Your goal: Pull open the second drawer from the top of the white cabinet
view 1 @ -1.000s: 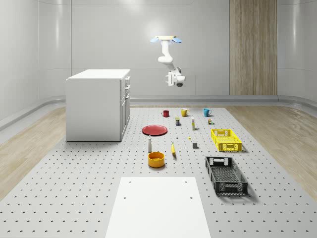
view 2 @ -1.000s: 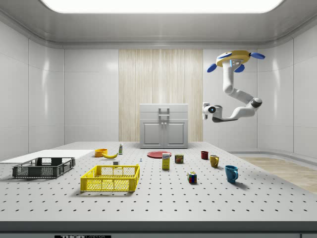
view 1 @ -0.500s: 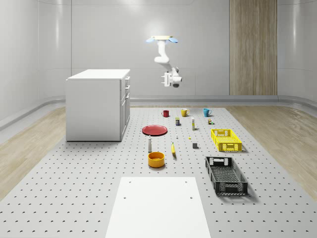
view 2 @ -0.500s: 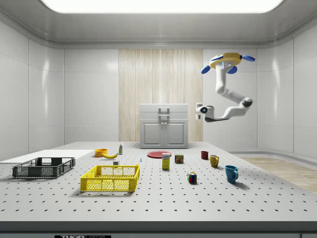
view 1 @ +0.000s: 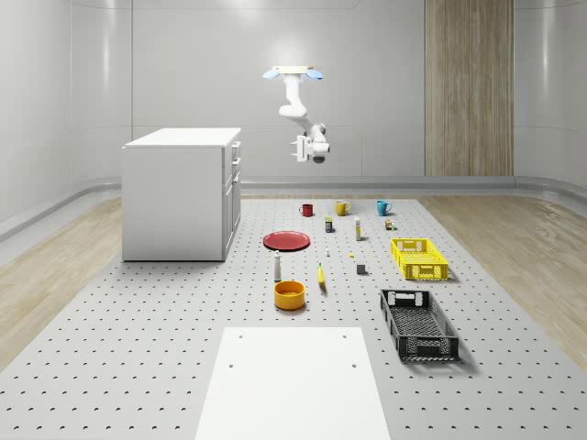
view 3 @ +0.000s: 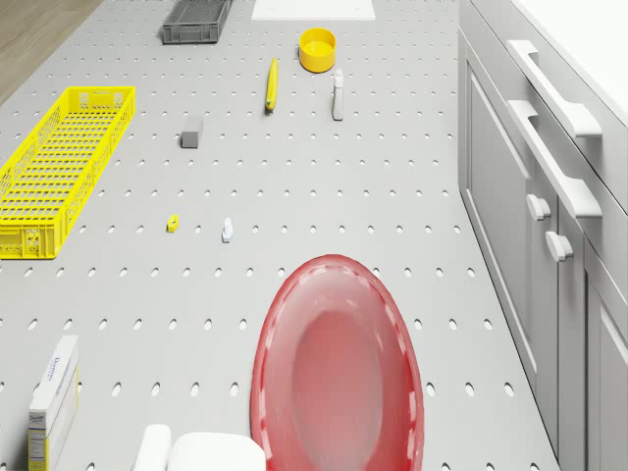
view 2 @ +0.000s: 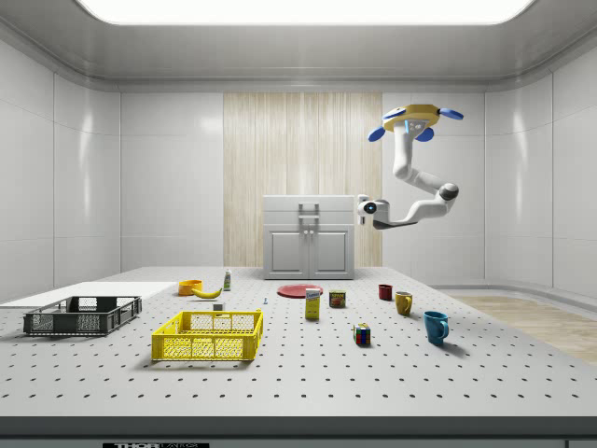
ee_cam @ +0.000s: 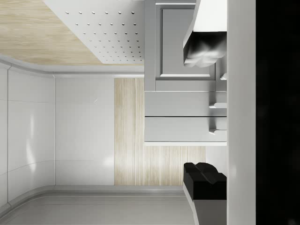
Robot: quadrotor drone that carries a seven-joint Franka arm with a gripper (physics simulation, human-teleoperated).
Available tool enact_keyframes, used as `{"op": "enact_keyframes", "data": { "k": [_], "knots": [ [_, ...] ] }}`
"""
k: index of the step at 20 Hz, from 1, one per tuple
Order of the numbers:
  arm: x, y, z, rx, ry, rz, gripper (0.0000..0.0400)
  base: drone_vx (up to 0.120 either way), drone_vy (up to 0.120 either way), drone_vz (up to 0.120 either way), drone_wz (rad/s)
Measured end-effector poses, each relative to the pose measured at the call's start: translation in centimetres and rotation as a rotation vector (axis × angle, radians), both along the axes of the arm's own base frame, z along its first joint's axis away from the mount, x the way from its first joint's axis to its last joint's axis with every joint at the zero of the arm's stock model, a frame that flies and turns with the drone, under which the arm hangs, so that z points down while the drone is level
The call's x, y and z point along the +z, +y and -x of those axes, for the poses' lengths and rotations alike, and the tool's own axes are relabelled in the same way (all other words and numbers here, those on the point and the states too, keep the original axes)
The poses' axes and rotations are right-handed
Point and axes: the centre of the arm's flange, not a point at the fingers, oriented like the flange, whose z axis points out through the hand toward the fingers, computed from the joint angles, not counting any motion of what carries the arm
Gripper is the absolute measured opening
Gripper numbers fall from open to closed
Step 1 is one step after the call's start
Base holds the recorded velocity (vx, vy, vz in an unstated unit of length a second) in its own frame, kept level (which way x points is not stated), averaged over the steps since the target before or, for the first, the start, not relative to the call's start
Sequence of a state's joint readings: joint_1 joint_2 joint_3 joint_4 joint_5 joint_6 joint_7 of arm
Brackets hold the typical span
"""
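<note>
We are hovering the drone (view 1: 293, 71) in the air off the drawer face of the white cabinet (view 1: 179, 192), gripper (view 2: 366, 209) near it at drawer height with jaws apart. The second drawer (view 3: 564, 211) is sitting shut under the top one. We are judging that the fingers (ee_cam: 204, 180) should straddle its handle (view 3: 554, 162) squarely before closing, then pull straight out.
</note>
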State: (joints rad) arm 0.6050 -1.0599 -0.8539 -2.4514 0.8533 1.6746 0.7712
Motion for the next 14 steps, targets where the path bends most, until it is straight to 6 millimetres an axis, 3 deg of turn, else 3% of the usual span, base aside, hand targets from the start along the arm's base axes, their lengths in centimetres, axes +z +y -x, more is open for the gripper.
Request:
{"op": "enact_keyframes", "data": {
  "k": [8,14],
  "knots": [
    [0.00,0.00,0.00,0.000,0.000,0.000,0.0300,0.120,-0.115,0.000,0.000],
    [0.00,0.00,0.00,0.000,0.000,0.000,0.0300,0.120,0.000,0.000,0.000]
  ]
}}
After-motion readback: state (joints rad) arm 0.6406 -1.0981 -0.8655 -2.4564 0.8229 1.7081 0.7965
